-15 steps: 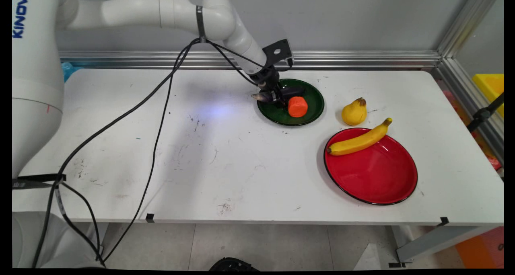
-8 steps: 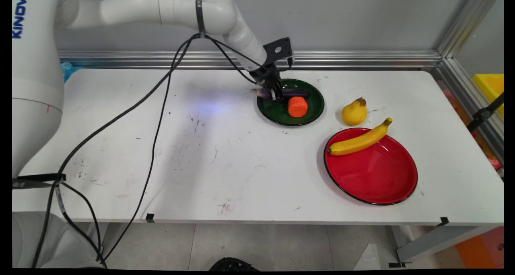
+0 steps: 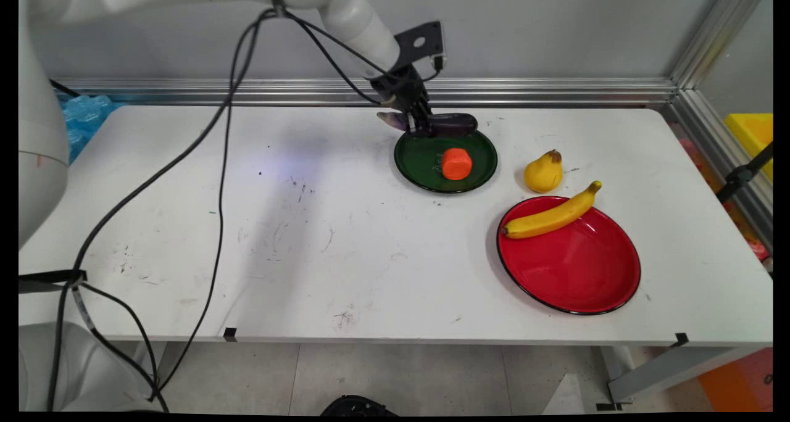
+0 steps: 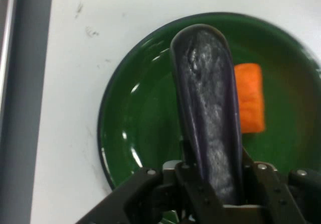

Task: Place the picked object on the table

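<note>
**Gripper holds an eggplant above a green plate**

The gripper [image 3: 421, 123] is clamped on a purple eggplant [image 3: 453, 124], lifted over the green plate [image 3: 419, 163] at the table's [image 3: 345, 255] twelve o'clock. An orange carrot piece [image 3: 457, 163] sits on that plate.

dark purple eggplant [image 3: 453, 123], orange carrot [image 3: 457, 163], green plate [image 3: 419, 163], red plate [image 3: 574, 268].

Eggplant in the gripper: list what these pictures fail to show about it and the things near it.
- Eggplant: in the hand view its gripped end is cut off by the bottom edge and hidden by the gripper linkage.
- Fingertips: hidden behind the eggplant in the hand view; too small in the main view.
- Carrot piece: its left side is hidden by the eggplant in the hand view.
- Green plate: cut off at the right edge there.
</note>
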Action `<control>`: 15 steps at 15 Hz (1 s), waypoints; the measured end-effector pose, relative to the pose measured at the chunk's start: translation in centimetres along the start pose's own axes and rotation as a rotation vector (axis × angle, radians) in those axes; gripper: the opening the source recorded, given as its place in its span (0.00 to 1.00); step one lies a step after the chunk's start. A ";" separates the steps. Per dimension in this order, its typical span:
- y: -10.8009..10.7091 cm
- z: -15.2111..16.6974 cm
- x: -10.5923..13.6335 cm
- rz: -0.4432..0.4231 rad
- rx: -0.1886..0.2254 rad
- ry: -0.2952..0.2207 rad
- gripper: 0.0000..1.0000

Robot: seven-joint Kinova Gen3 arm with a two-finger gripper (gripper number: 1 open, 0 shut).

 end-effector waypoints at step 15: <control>9.4 -7.7 0.1 0.129 -0.204 0.039 0.00</control>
